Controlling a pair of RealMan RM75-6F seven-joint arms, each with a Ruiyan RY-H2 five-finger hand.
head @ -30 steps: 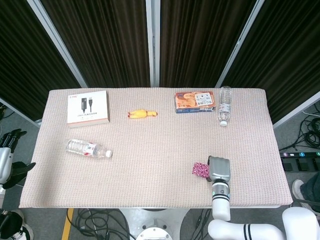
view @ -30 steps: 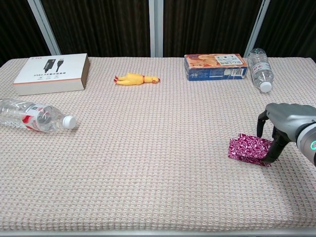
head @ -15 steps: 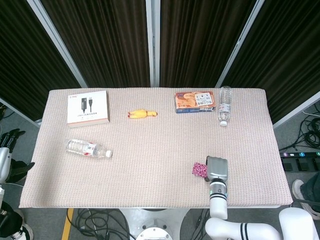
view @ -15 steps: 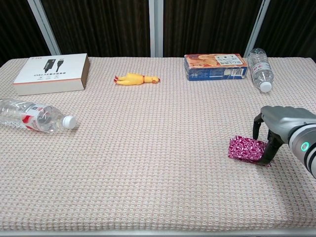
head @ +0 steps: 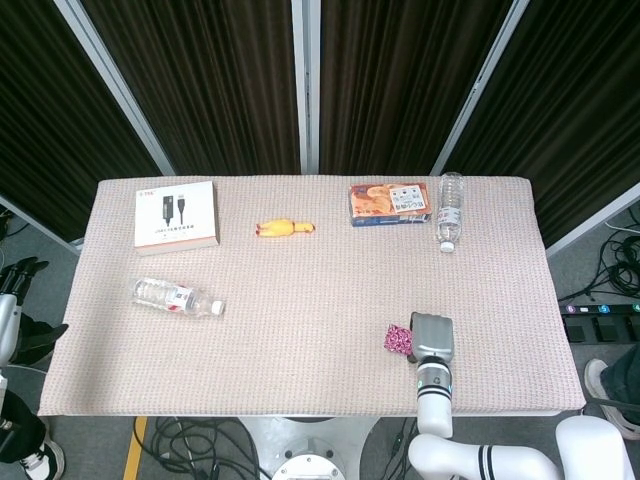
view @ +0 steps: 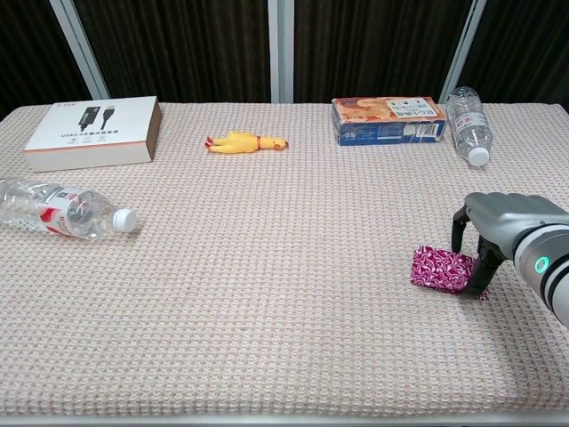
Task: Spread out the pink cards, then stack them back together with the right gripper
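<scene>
The pink patterned cards (head: 399, 340) (view: 438, 269) lie as one small stack near the table's front right. My right hand (head: 433, 337) (view: 500, 224) hovers over their right edge, palm down. Its fingers (view: 481, 267) reach down apart, and one touches the stack's right end. Nothing is lifted, and the cards' right edge is partly hidden behind that finger. My left hand (head: 14, 307) hangs off the table's left side, higher than the tabletop, with its dark fingers spread and holding nothing. The chest view does not show it.
A water bottle (head: 177, 297) (view: 59, 209) lies at the left. A white box (head: 176, 215) (view: 92, 132), a yellow rubber chicken (head: 284, 229) (view: 245, 141), a snack box (head: 391, 204) (view: 388, 120) and a second bottle (head: 449, 212) (view: 468, 125) line the back.
My right hand has crept a little to the left, still at the cards' right edge. The cards stay in place. The left hand has stayed still beside the table.
</scene>
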